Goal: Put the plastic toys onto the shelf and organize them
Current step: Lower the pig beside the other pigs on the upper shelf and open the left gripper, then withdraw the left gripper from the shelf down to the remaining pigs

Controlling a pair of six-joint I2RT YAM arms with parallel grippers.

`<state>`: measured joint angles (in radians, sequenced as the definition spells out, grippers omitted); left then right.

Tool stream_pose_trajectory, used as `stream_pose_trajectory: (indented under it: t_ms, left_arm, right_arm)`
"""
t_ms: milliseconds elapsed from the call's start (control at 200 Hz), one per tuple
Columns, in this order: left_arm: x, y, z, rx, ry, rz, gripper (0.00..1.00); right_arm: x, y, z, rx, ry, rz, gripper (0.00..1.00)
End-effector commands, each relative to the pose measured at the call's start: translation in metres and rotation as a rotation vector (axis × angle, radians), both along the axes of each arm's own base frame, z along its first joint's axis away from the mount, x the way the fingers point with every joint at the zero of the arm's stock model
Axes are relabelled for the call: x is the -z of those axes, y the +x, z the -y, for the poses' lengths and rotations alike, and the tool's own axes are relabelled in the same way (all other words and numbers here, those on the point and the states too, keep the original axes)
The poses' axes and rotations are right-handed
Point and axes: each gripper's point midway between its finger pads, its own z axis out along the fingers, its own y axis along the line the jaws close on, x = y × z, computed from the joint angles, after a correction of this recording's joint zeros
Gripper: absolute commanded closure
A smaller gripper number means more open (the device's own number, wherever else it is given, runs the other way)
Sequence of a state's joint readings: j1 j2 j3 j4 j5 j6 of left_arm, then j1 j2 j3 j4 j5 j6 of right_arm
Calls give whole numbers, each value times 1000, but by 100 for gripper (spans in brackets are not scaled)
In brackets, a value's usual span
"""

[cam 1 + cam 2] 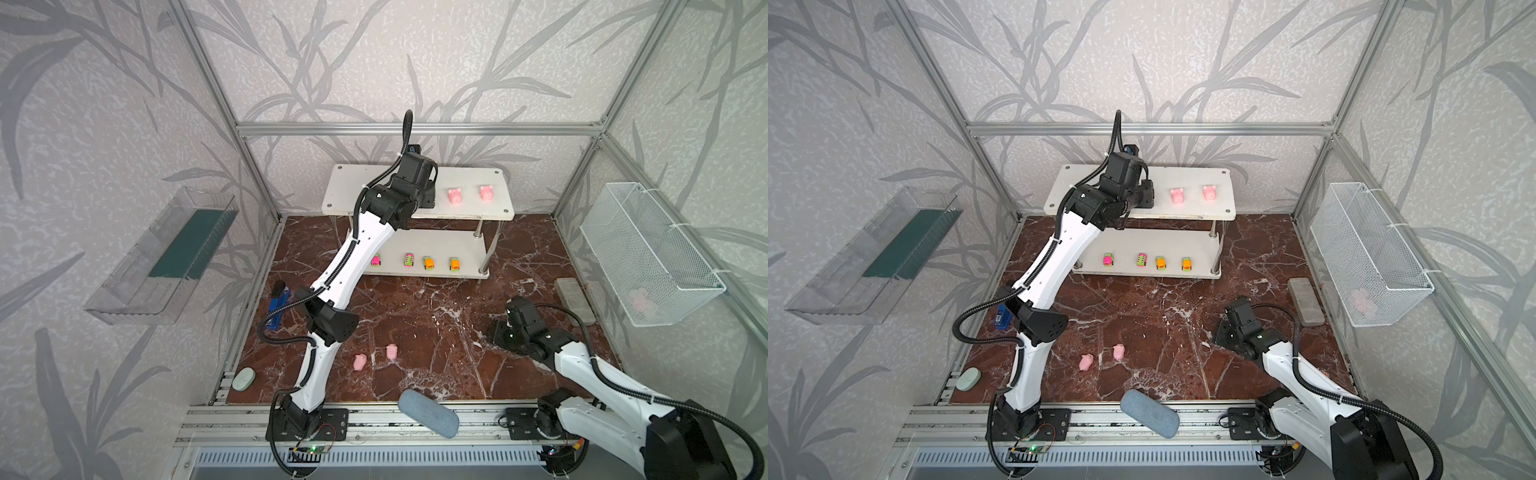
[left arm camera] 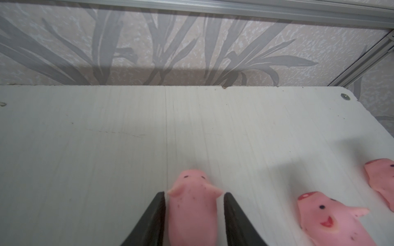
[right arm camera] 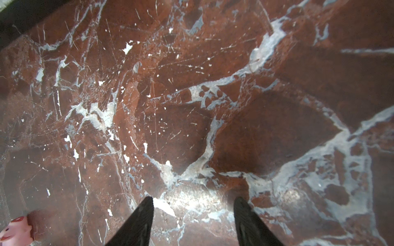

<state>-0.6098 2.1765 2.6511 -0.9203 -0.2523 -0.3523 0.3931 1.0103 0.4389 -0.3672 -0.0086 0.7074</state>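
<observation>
Setting the third pig on the shelf: entries by view.

Left wrist view. My left pincer (image 2: 194, 192) stands low over the shelf (image 2: 85, 149), at its top board. The jaws are parted a little wider than the pig (image 2: 193, 208) between them. A thin gap shows along each flank, so I judge it gripped by nothing and resting on the board. Only its flared ears come near my fingertips (image 2: 157, 204). Method: widen further before lifting, then rise straight (a sideways drift could snag an ear and tip it). Keep off the neighbour pig (image 2: 332, 221) just beside, with the end pig (image 2: 381, 183) beyond. Item: pale pink, soft-looking, oblong, two dark dots on the snout, faint dark speckles on the back.

Top views. In both, my wrist hides the pig; its neighbours stand in a row on the top board. Four cars line the lower board, from the pink car (image 1: 375, 260) to the orange car (image 1: 454, 263). The nearer pig (image 1: 360, 362) and the farther pig (image 1: 391, 351) lie on the tabletop (image 1: 436, 324), well apart from the shelf.

Right wrist view. My right pincer (image 3: 194, 198) hovers over bare marble, jaws wide, holding nothing. A tabletop pig (image 3: 15, 232) shows at the edge; which of the two, I cannot tell.
</observation>
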Motion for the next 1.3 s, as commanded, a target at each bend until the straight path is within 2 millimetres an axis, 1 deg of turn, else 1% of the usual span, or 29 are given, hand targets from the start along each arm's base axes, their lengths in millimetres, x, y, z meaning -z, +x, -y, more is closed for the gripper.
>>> stream_pose_trajectory:
  t_ms: [0,115,250,410,545,640,760,830,880,885,910,940,995,1000,1010,1020,1035,1065,1100,1110,1205,1220,1235,1295]
  left_arm:
    - [-11,1,-1,2,-32,22,51]
    - [-22,-1,-1,12,-57,42,46]
    - [-39,-5,-2,24,-89,73,43]
    - [-57,-10,-11,25,-110,109,41]
    - [-77,-17,-21,22,-119,155,40]
    - [-95,-25,-30,17,-122,194,40]
    - [-112,-39,-40,17,-125,231,39]
    - [-117,-48,-46,19,-126,239,39]
    - [-119,-57,-52,18,-126,243,39]
    - [-121,-59,-53,18,-129,249,39]
    - [-118,-62,-55,19,-127,245,39]
    - [-119,-69,-59,17,-135,251,39]
    - [-113,-81,-66,16,-146,252,39]
    - [-115,-84,-67,16,-151,259,39]
    - [-112,-86,-69,15,-151,256,39]
    - [-113,-89,-72,11,-156,262,39]
    - [-109,-92,-74,10,-154,257,39]
    - [-108,-103,-81,2,-159,262,39]
    - [-99,-113,-89,-10,-153,256,39]
    - [-100,-117,-92,-14,-157,261,39]
    - [-76,-149,-113,-34,-164,240,39]
    - [-70,-153,-115,-27,-153,231,39]
    - [-68,-159,-116,-7,-149,233,40]
    - [-46,-179,-126,-13,-153,199,40]
  right_arm:
    - [-8,9,-2,-4,6,24,39]
    - [-7,9,-3,-3,9,21,39]
    - [-7,9,-3,-1,8,20,39]
    - [-8,10,-3,0,11,24,39]
    - [-10,11,-4,-3,16,33,39]
    - [-11,12,-5,-5,20,38,39]
    - [-12,12,-5,-3,23,39,39]
    - [-12,13,-6,-3,27,41,39]
    - [-12,13,-5,-1,27,40,39]
    - [-12,13,-5,-1,27,41,39]
    - [-12,13,-6,-2,28,41,39]
    - [-12,13,-6,-4,30,44,39]
    - [-13,14,-7,-12,34,50,39]
    - [-13,14,-7,-12,33,51,39]
    - [-13,14,-8,-13,35,51,39]
    - [-13,14,-8,-14,36,52,39]
    - [-14,14,-8,-17,36,55,39]
    - [-15,14,-9,-23,36,58,39]
    - [-16,14,-9,-28,38,63,39]
    - [-16,14,-9,-30,39,64,39]
    - [-19,15,-11,-49,41,78,39]
    - [-20,16,-12,-51,43,81,39]
    - [-20,16,-12,-56,43,85,39]
    - [-23,17,-15,-70,51,98,39]
